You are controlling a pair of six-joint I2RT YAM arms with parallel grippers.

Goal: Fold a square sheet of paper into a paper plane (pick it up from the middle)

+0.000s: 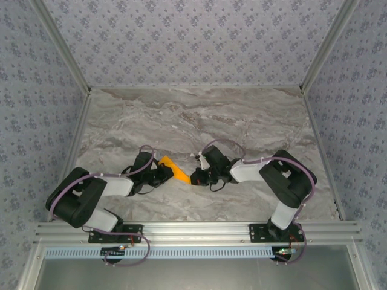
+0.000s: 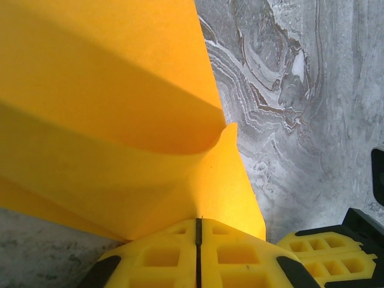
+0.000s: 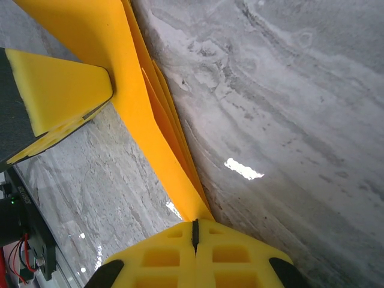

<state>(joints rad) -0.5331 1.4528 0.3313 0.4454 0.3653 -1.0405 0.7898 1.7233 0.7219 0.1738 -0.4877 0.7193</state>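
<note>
Pinching the folded orange paper [image 1: 171, 168] at opposite ends, left gripper [image 2: 198, 223] and right gripper [image 3: 194, 225] clamp tight over the marble table [image 1: 242, 121].

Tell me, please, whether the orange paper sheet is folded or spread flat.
Folded: the orange paper sheet shows several stacked layers along its edge.
</note>
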